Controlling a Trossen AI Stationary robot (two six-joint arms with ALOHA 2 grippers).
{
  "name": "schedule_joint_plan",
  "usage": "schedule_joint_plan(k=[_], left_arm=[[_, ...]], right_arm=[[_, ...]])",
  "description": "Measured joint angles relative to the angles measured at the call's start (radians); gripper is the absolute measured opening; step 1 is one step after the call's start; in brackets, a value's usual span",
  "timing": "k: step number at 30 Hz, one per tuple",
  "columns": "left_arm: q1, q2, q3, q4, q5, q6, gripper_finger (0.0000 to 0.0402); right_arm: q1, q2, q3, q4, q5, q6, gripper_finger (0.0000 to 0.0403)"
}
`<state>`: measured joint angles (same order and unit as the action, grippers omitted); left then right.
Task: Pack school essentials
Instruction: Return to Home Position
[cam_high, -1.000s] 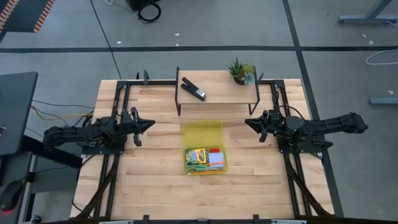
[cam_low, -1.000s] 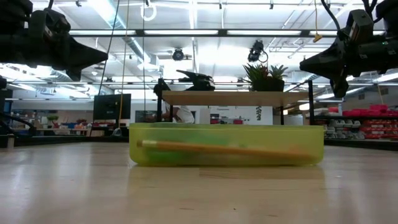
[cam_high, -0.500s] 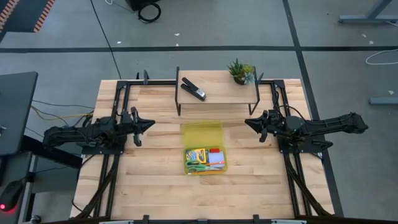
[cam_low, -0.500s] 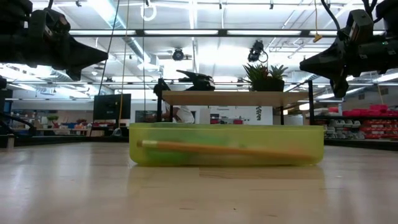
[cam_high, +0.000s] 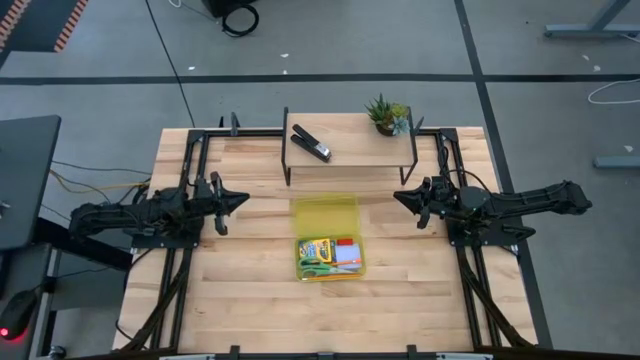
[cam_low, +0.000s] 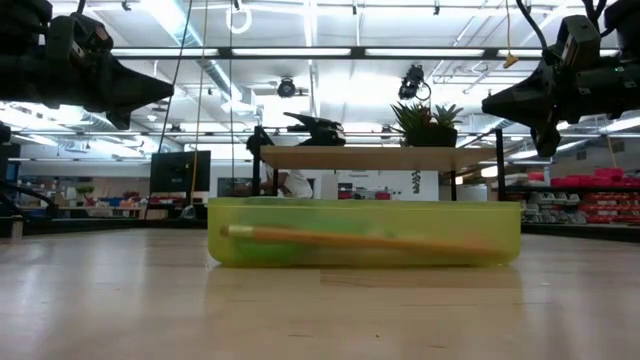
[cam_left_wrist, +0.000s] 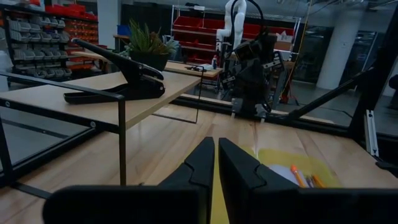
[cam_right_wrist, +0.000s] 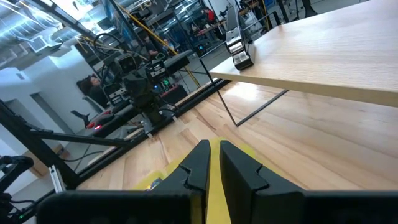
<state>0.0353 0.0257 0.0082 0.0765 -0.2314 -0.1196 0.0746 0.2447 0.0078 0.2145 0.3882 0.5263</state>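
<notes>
An open yellow-green case (cam_high: 328, 257) lies flat at the table's middle, its lid (cam_high: 325, 214) folded back toward the far edge. In its tray lie a crayon box (cam_high: 316, 247), a red eraser (cam_high: 346, 242), a pale blue notepad (cam_high: 348, 256) and green-handled scissors (cam_high: 318, 270). The low view shows an orange pencil (cam_low: 360, 240) through the case wall. My left gripper (cam_high: 243, 199) hovers left of the case, pointing level at it, shut and empty. My right gripper (cam_high: 397, 197) hovers right of the case, also level, shut and empty.
A raised wooden shelf (cam_high: 350, 155) stands at the far middle of the table. It carries a black stapler (cam_high: 311, 143) and a small potted plant (cam_high: 387, 114). Bare wood lies in front of the case and on both sides of it.
</notes>
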Motion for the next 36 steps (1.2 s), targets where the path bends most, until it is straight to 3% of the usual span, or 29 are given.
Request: schedule_joint_plan(k=[36], left_arm=[[0.0, 0.0, 0.0, 0.0, 0.0, 0.0, 0.0026]], right_arm=[[0.0, 0.0, 0.0, 0.0, 0.0, 0.0, 0.0042]])
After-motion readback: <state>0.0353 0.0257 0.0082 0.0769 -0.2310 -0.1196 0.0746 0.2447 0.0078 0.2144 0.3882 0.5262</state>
